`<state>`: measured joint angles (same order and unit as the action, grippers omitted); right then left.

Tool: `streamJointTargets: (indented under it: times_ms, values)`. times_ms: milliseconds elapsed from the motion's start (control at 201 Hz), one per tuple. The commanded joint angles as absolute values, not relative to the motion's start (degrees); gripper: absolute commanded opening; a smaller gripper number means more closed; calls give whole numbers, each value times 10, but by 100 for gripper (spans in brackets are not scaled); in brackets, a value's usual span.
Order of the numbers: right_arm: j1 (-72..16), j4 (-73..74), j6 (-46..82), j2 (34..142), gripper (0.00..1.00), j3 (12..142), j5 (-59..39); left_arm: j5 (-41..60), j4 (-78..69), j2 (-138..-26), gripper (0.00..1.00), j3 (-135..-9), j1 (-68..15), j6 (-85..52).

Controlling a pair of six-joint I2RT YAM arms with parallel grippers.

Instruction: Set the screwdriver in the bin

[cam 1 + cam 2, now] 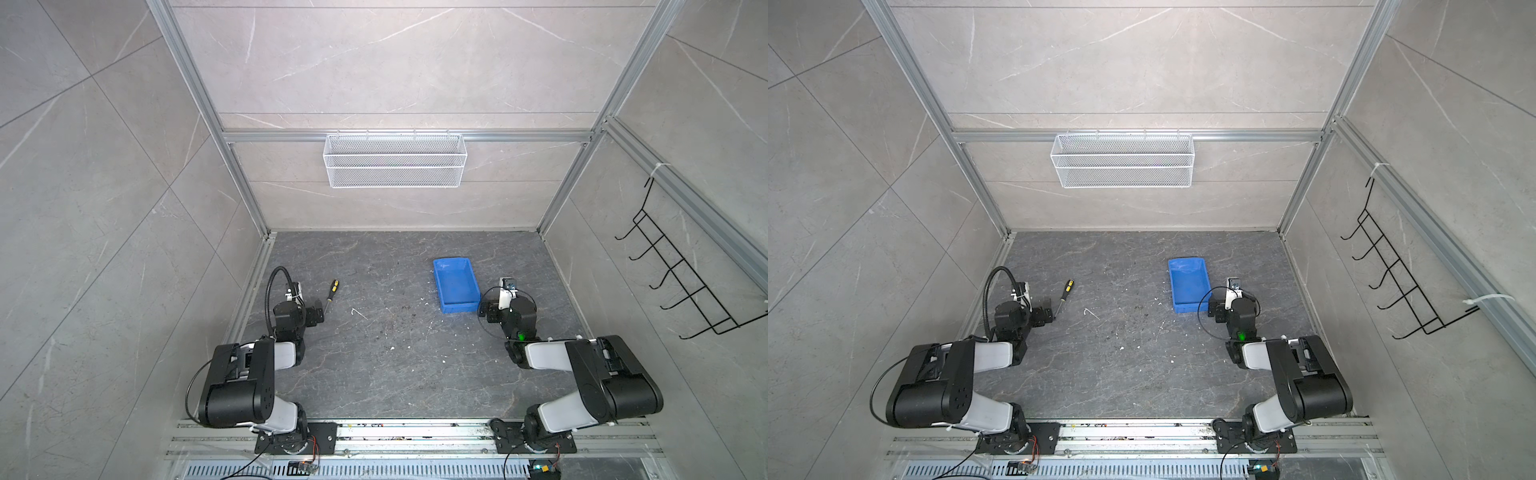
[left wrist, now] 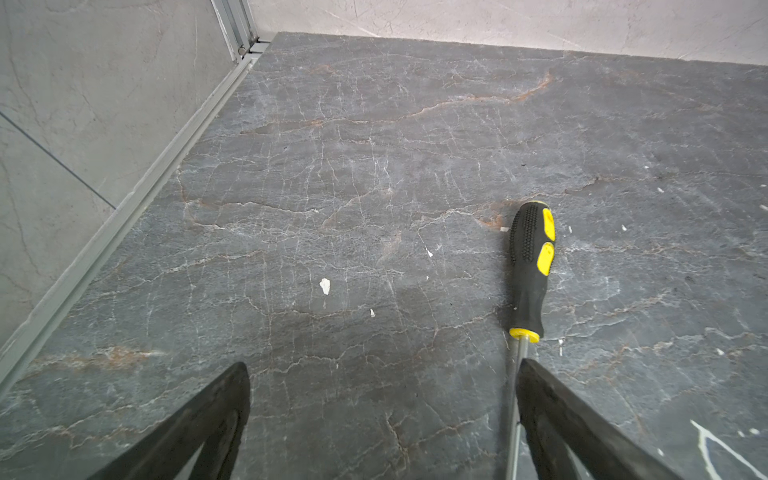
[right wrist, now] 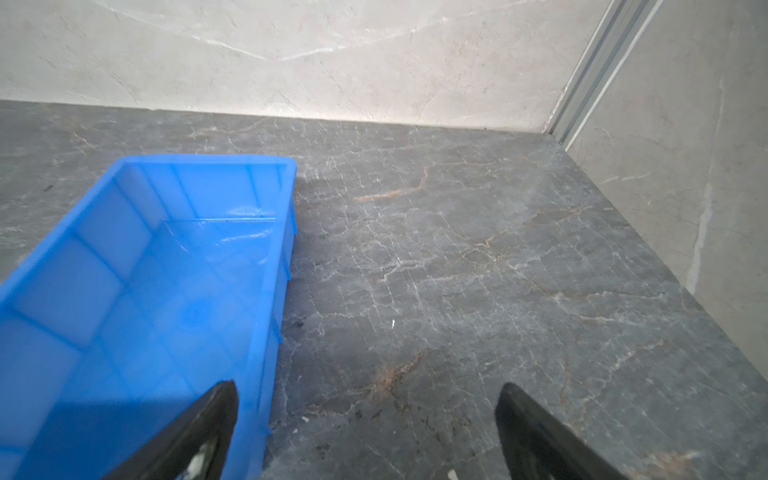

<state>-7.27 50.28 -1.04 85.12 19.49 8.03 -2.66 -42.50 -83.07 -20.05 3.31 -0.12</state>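
Reach-and-grasp step, nothing picked up yet. Screwdriver (image 1: 331, 296) lies flat on the table (image 1: 395, 353), well apart from the bin (image 1: 457, 282), on the left arm's side. The bin holds nothing.

Left gripper (image 2: 383, 365): fingers released, spread wide, holding nothing. The screwdriver shaft runs right along the inner edge of one finger (image 2: 552, 399); can't tell if they touch. Right gripper (image 3: 368, 385): fingers also released and empty, low beside the bin's near corner, one finger over its rim.

To do it well, I judge: slide the left gripper sideways toward the bin so the screwdriver sits mid-gap, not at one finger. Advance to the handle, since the thin shaft could roll or slip out. Close across the long axis, low to the table, then lift and carry to the bin.

Long axis runs roughly away from the robot. Handle end is farther off and leans slightly toward the bin. The tip points back at the left gripper.
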Motion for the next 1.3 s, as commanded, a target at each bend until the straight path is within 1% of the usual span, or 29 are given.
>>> streamJointTargets:
  times_ms: [0,224,308,552,697,930,1090,1294]
  values:
    - [-73,476,-9,807,99,194,68,-33,-404,-775,100,-214,23,6]
    - [-75,370,-9,709,99,207,52,-101,-304,-697,100,-237,-39,37]
    - [-75,319,12,669,99,217,38,-109,-265,-673,100,-252,-63,33]
    - [-95,230,14,580,99,233,-14,-98,-107,-637,100,-329,-118,9]
    - [-140,160,-19,547,99,261,-26,-70,-13,-639,100,-381,-122,-6]
    - [-258,110,-62,570,99,319,-30,-74,77,-662,100,-429,-122,-35]
    - [-321,100,-95,612,99,364,-62,-74,127,-694,100,-458,-120,-43]
    - [-390,74,-139,668,99,421,-85,-21,177,-771,100,-524,-89,-39]
